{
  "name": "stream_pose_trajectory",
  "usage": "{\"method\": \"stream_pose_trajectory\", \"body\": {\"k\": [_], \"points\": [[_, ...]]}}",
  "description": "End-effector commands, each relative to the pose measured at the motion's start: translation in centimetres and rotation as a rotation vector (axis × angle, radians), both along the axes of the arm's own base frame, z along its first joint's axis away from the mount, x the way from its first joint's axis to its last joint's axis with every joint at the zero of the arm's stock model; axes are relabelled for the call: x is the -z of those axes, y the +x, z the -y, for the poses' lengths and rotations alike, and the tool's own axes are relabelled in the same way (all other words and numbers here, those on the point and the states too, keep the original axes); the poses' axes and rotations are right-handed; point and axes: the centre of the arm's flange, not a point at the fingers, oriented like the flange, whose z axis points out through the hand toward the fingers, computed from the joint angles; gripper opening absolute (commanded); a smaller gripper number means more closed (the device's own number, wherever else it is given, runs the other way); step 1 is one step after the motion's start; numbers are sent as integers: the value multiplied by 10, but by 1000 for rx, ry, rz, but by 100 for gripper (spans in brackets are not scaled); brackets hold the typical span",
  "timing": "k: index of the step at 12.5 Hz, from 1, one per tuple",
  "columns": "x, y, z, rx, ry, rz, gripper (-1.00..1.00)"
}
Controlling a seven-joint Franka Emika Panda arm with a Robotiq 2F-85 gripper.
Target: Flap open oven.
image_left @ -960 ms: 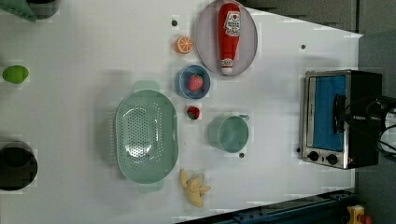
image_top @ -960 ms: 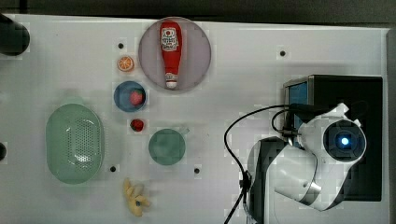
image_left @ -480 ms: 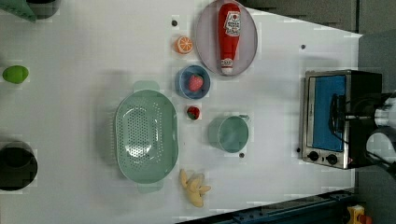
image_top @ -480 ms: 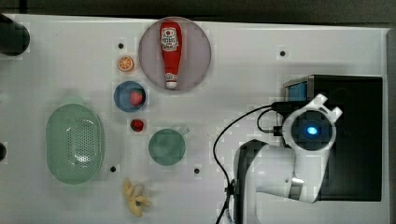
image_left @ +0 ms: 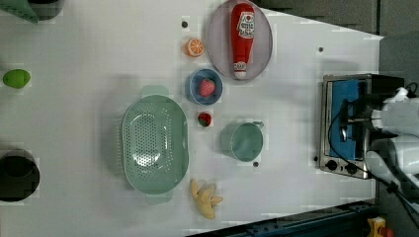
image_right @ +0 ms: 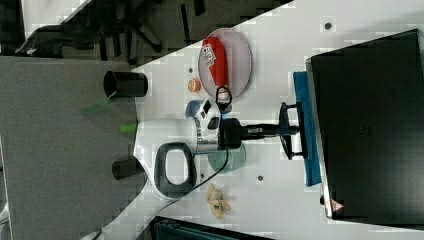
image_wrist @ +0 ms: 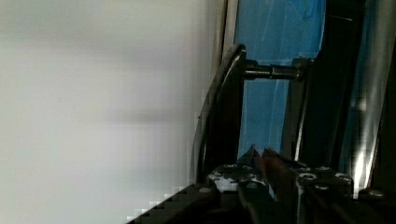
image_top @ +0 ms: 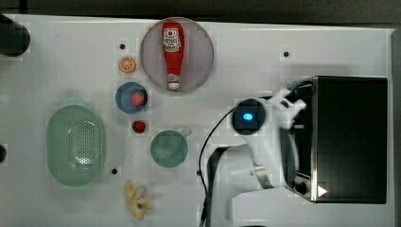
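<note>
Boxy black toaster oven (image_top: 350,137) with silver front frame, standing at the top view's right end of the white table (image_top: 71,56). Blue-tinted glass door (image_right: 306,135) tilted out from the frame, so already partly open. Gripper (image_right: 292,131) at the door front, fingers (image_right: 285,112) closed on the dark bar handle (image_wrist: 219,116). Approach and grasp judged done; swinging the door further down away from the oven body left to do. Green cup (image_top: 169,148) well apart from the oven.
</note>
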Motion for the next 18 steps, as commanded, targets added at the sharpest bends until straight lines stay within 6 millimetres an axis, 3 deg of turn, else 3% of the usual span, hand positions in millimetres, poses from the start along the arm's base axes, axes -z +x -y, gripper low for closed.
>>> {"method": "stream_pose_trajectory", "body": {"k": [1, 8, 13, 16, 18], "points": [[35, 1, -59, 71, -93, 21, -65], [109, -2, -118, 49, -227, 11, -65], [161, 2, -136, 12, -277, -28, -65], [177, 2, -138, 7, -255, -27, -65], [174, 5, -138, 15, -252, -13, -65]]}}
